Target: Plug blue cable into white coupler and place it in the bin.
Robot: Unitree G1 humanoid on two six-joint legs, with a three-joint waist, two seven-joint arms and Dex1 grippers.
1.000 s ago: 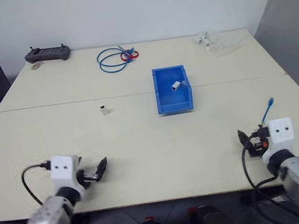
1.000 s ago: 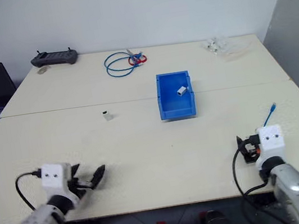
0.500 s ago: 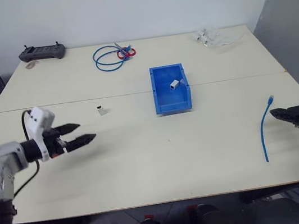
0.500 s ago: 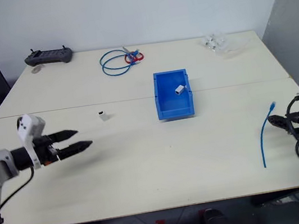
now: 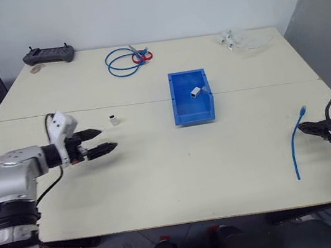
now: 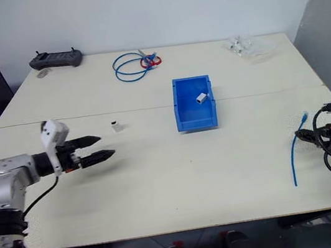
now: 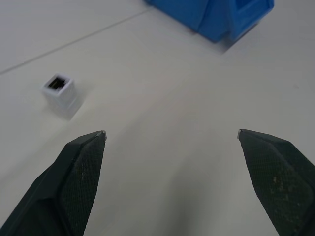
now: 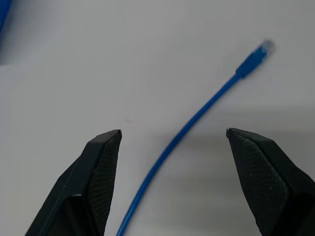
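Thin blue cable (image 5: 296, 141) lies loosely curved.

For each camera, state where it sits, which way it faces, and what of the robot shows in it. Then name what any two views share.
Left eye view: on the head, looking forward and down over the table; left gripper and right gripper show, both open.
Right eye view: beside it, same scene, both arms.
Left wrist view: along its open fingers at the white coupler and the bin.
Right wrist view: along its open fingers at the blue cable.
Shared: both eye views and the left wrist view show coupler and bin.
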